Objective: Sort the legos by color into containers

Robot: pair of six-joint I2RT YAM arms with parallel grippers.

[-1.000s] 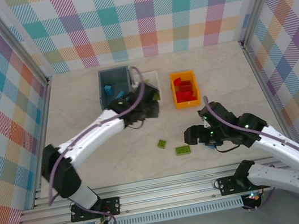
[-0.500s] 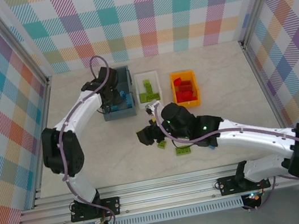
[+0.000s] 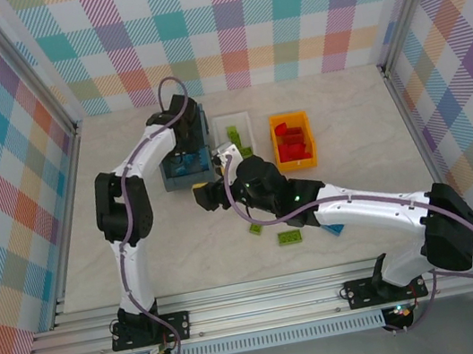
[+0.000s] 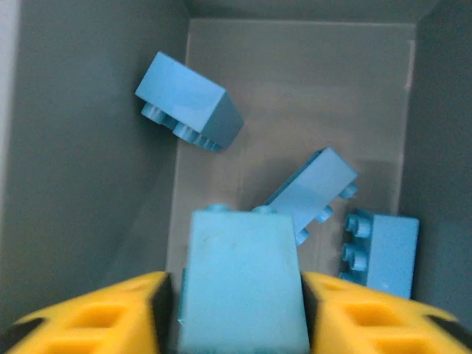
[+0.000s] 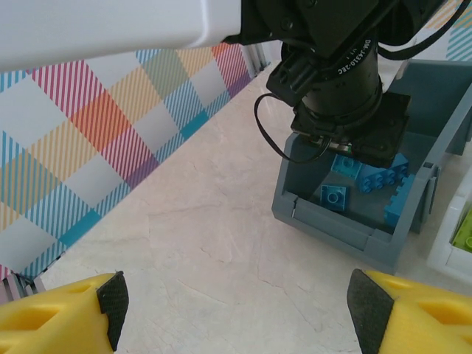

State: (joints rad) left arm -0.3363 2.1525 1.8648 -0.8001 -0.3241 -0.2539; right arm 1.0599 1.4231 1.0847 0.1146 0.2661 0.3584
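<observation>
Position check, left tool: it hangs inside the walls of the grey bin, fingers pointing down at the bin floor. A light blue brick sits between the two yellow fingers, its long axis running along the fingers. The tool is partly spread. The wrist picture is blurred at the pads, so I cannot tell whether they grip the brick or have let it go. The brick lies straight over bare bin floor, and three more blue bricks lie just beyond it. Judgement: the drop needs no sideways shift, only wider fingers.

Right tool: fingers wide apart, nothing between them, over bare worktop just in front of the grey bin.

Two loose green bricks lie on the worktop nearer the arm bases than the right tool. The right arm is the nearer one. Judgement: it would have to draw back toward its base to reach them.
</observation>
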